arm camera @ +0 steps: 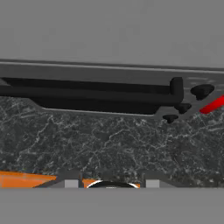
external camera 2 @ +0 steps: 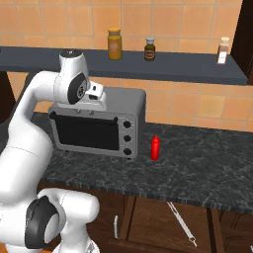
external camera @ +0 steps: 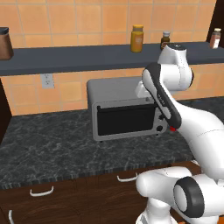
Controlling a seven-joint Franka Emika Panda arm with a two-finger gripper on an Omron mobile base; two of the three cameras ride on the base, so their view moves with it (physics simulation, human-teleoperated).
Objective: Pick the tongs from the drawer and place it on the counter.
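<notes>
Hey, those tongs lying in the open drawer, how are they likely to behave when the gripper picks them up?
The tongs look thin and metallic, so probably stiff and light. Their slender shape gives the fingers little to grip, and the smooth silvery surface may be slippery. They lie flat and diagonal in the drawer, so a grasp off their middle would likely let them tilt.

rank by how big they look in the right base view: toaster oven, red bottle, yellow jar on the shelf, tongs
1. toaster oven, by far the largest.
2. tongs, longest of the rest, though very thin and nearer the camera.
3. yellow jar, taller and wider than the red bottle, though farther back.
4. red bottle.
</notes>
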